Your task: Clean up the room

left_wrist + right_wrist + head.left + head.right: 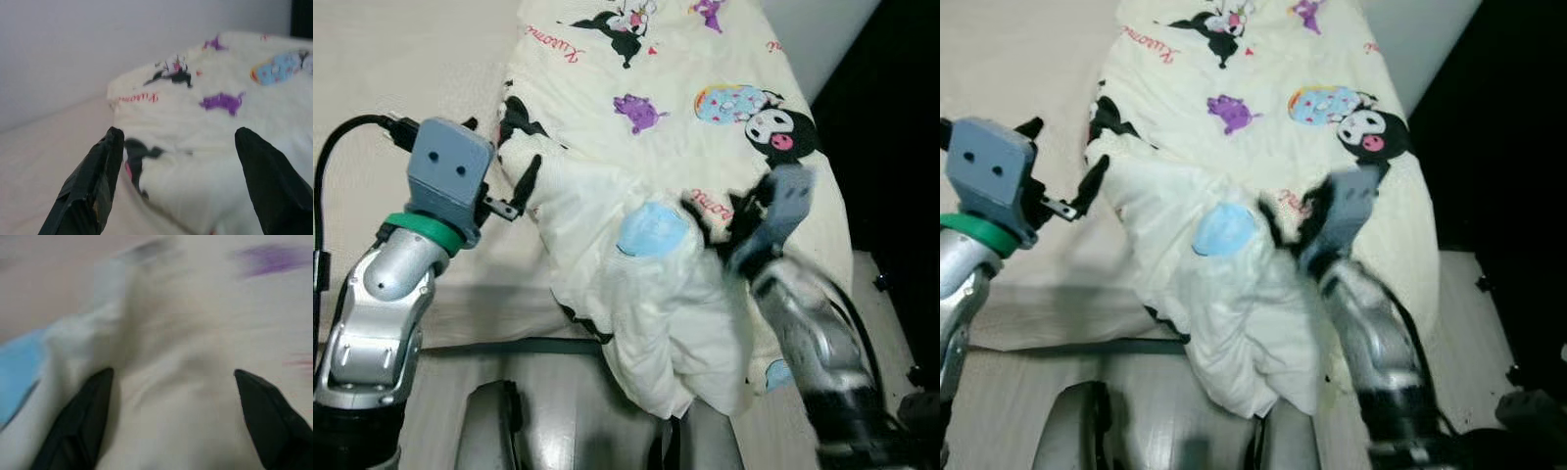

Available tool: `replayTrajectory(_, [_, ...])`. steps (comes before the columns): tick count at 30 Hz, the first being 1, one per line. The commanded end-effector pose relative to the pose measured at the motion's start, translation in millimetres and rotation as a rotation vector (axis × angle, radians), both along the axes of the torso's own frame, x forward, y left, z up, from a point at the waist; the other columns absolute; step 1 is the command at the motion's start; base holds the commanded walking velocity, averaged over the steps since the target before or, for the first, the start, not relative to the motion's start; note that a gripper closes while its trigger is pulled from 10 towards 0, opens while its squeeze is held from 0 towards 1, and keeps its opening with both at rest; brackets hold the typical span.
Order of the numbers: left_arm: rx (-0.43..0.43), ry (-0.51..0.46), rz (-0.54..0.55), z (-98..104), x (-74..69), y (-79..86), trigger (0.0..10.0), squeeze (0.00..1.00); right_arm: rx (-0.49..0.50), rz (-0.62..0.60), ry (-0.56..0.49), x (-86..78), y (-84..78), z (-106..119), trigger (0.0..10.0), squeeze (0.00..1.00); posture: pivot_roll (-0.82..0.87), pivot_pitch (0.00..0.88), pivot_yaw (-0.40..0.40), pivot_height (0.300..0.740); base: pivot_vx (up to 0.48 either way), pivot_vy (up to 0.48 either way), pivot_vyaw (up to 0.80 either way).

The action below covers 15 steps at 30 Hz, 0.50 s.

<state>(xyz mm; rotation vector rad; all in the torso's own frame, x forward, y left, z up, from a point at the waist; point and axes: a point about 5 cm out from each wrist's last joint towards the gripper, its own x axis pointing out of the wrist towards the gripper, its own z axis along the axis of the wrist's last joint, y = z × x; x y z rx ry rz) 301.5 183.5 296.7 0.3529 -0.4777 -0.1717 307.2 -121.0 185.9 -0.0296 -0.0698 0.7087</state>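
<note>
The right pincer (1278, 227), fingers spread, moves above the bunched blanket (646, 284); the left pincer (509, 171), also spread, hovers at its edge above the bed (391, 69).

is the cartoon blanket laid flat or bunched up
Bunched up: the near end of the blanket is heaped in folds between the open left claw and right claw.

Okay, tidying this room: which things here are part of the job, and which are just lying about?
Part of the job:
cartoon-print blanket, bunched at its near end
left gripper, open at the blanket's edge
right gripper, open over the folds

Just there:
bed sheet
black cable on the left arm
</note>
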Motion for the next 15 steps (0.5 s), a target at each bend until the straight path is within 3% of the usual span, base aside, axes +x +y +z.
replayTrajectory(1, [-0.026,-0.02,-0.018,10.9,-1.5,2.4,10.0,0.0,-0.057,0.248,0.016,-27.6,26.0,-5.0,10.0,0.0,0.05,0.193,0.005,0.541,0.0,0.0,0.0])
replayTrajectory(2, [-0.042,-0.03,-0.025,16.3,-0.4,3.4,10.0,0.0,-0.066,0.342,0.025,-40.1,33.8,-4.6,10.0,0.0,0.04,0.192,0.006,0.541,0.0,0.0,0.0])
replayTrajectory(3, [-0.042,-0.03,-0.025,16.3,-0.4,3.4,10.0,0.0,-0.066,0.342,0.025,-40.1,33.8,-4.6,10.0,0.0,0.04,0.192,0.006,0.541,0.0,0.0,0.0])
replayTrajectory(5, [-0.058,-0.032,-0.033,18.5,2.2,3.3,10.0,0.0,-0.037,0.476,0.031,-56.8,47.6,1.0,10.0,0.0,0.04,0.19,0.011,0.541,0.0,0.0,0.0])
replayTrajectory(7, [-0.059,-0.028,-0.035,17.3,3.4,2.8,10.0,0.0,-0.015,0.526,0.028,-62.9,53.4,4.6,10.0,0.0,0.04,0.19,0.011,0.541,0.0,0.0,0.0])
replayTrajectory(9, [-0.062,-0.006,-0.047,11.1,5.7,-0.8,10.0,0.0,0.158,0.571,0.03,-67.0,61.6,23.8,10.0,0.0,0.04,0.19,0.011,0.541,0.0,0.0,0.0])
replayTrajectory(10, [-0.067,0.014,-0.059,5.8,6.7,-3.9,10.0,0.0,0.224,0.519,0.007,-58.7,59.8,33.6,10.0,0.0,0.03,0.189,0.011,0.541,0.0,0.0,0.0])
replayTrajectory(12, [-0.07,0.102,-0.099,-14.1,9.0,-13.3,10.0,0.0,0.363,0.293,-0.024,-27.1,43.5,50.8,10.0,0.0,0.03,0.187,0.01,0.541,0.0,0.0,0.0])
replayTrajectory(15, [-0.041,0.214,-0.138,-38.9,11.7,-22.7,10.0,0.0,0.469,0.039,-0.011,1.9,19.3,55.3,10.0,0.0,0.03,0.186,0.005,0.541,0.0,0.0,0.0])
